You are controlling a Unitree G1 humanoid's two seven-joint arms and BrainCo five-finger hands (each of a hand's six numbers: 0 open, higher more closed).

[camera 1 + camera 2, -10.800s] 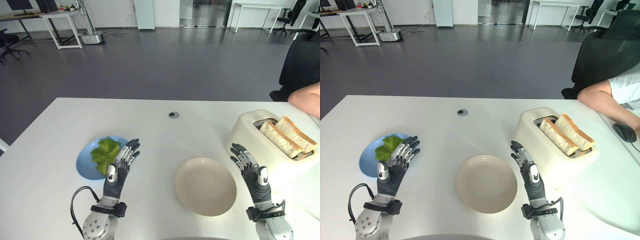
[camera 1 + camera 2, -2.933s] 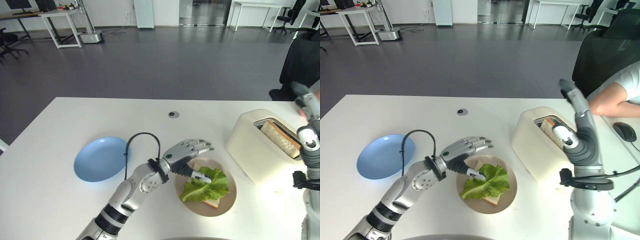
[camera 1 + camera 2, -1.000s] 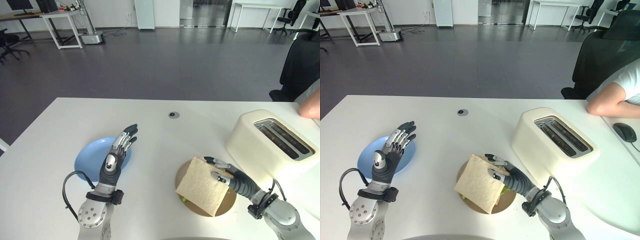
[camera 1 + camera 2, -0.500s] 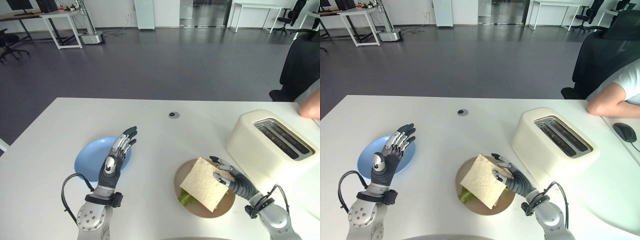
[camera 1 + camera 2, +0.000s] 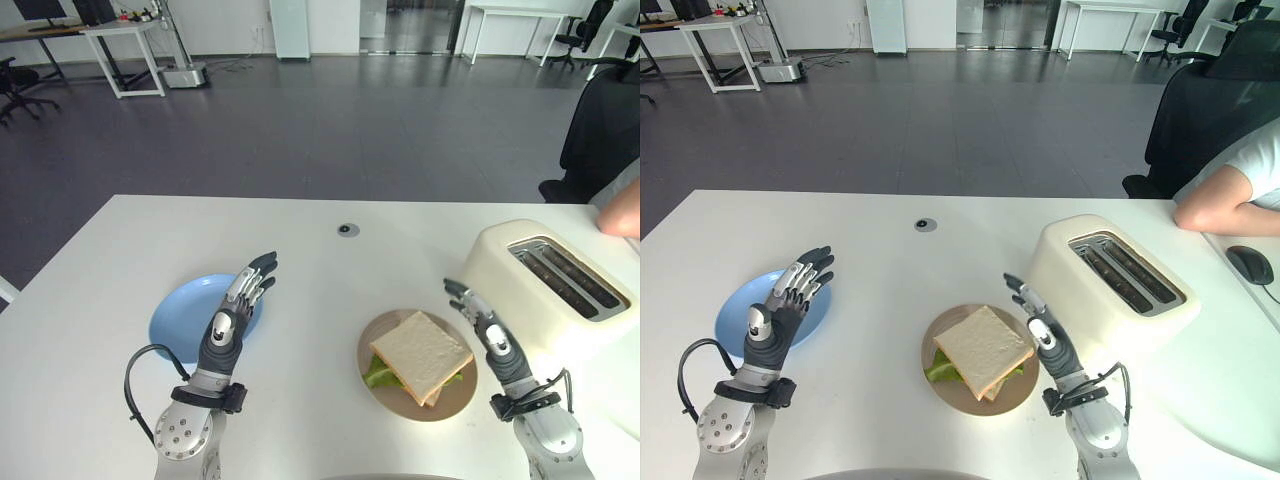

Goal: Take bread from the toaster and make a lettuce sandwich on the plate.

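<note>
A sandwich (image 5: 421, 354) lies on the beige plate (image 5: 385, 385) at the table's middle front: a top slice of white bread with green lettuce (image 5: 376, 375) showing at its left edge. The cream toaster (image 5: 545, 290) stands at the right with both slots empty. My right hand (image 5: 488, 333) is between plate and toaster, fingers straight, open and holding nothing, just clear of the sandwich. My left hand (image 5: 233, 313) is upright and open over the near edge of the blue plate (image 5: 178, 322), which is bare.
A small round grommet (image 5: 347, 230) sits in the tabletop at the middle back. A person's arm (image 5: 1225, 203) rests at the far right edge, beside a dark computer mouse (image 5: 1249, 264). A black cable (image 5: 143, 380) loops by my left wrist.
My right hand has let go of the top bread slice, which now lies flat on the lettuce, and has drawn back to the right. The left hand has barely moved.
</note>
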